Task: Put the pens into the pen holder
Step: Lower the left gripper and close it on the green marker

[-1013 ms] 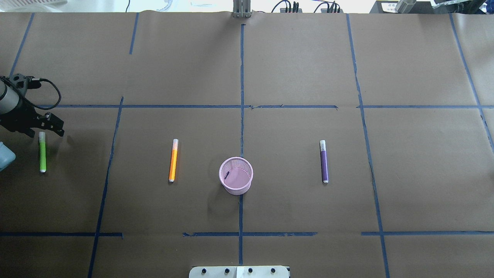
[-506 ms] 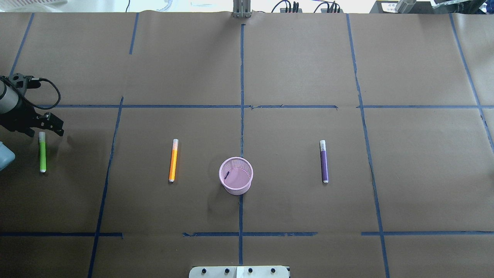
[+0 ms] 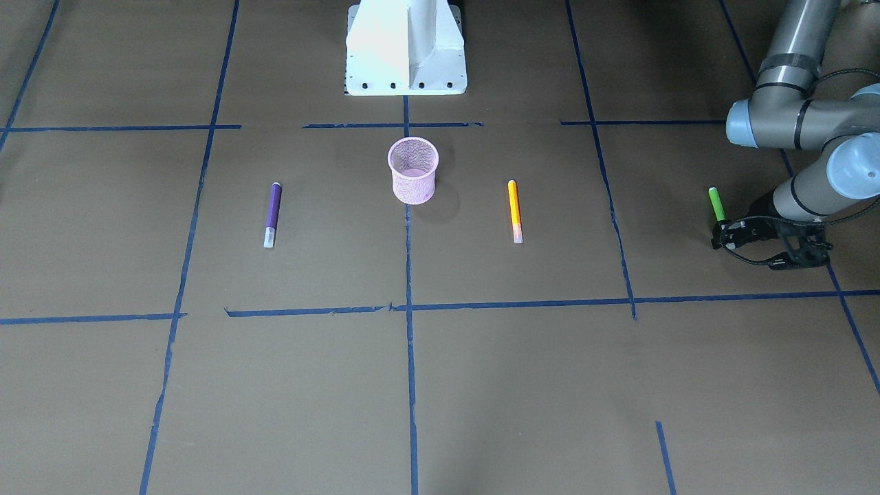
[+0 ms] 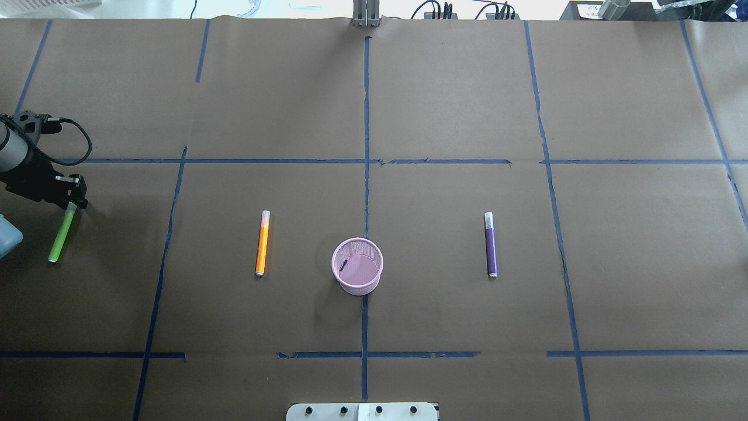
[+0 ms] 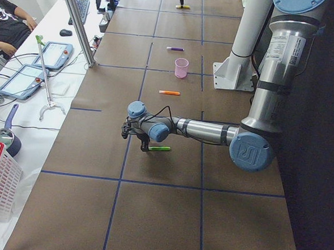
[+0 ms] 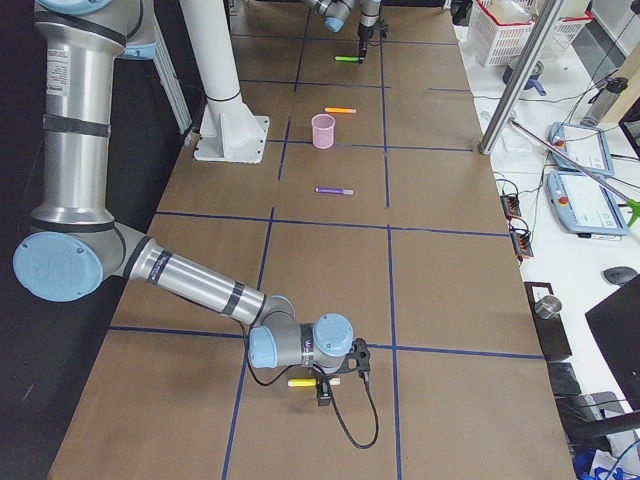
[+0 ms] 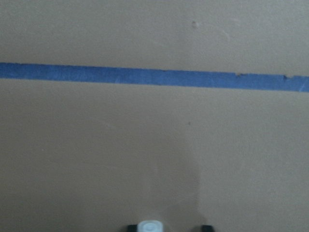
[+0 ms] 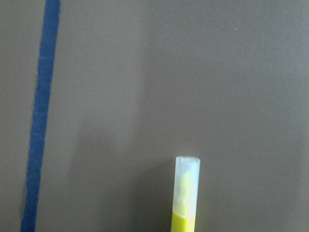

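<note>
The left hand (image 4: 71,203) is closing on the slim green pen (image 4: 58,241) at its translucent cap, over the matte brown-papered counter (image 4: 467,88). I cannot tell the grip of the right hand (image 6: 325,392).

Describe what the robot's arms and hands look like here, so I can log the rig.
The left arm and right arm match: round silver-grey tubes joined by bulky cylindrical joints with pale blue caps. Each ends in a small black hand, the left hand and the right hand, with a thin black cable looping from the wrist. No sleeves show.
</note>
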`<action>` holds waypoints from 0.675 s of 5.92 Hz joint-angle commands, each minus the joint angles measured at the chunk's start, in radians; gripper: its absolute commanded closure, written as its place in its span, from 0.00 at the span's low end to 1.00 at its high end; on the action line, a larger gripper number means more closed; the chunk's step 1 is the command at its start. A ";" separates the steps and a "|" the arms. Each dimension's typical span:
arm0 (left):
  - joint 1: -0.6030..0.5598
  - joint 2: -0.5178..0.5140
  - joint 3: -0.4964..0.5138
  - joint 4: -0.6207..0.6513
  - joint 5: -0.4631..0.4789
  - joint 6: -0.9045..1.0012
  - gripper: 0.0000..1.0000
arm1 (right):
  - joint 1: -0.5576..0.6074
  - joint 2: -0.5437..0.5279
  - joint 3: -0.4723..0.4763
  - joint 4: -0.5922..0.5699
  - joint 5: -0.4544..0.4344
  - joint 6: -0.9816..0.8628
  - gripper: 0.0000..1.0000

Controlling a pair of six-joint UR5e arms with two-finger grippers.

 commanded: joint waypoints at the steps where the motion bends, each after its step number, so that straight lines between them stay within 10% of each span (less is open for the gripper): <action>1: 0.000 0.000 -0.002 0.000 -0.002 0.002 0.91 | 0.000 0.000 -0.001 0.000 0.000 0.000 0.00; 4: 0.000 -0.002 -0.027 0.003 -0.002 0.005 0.96 | 0.000 0.000 -0.001 0.000 0.000 0.000 0.00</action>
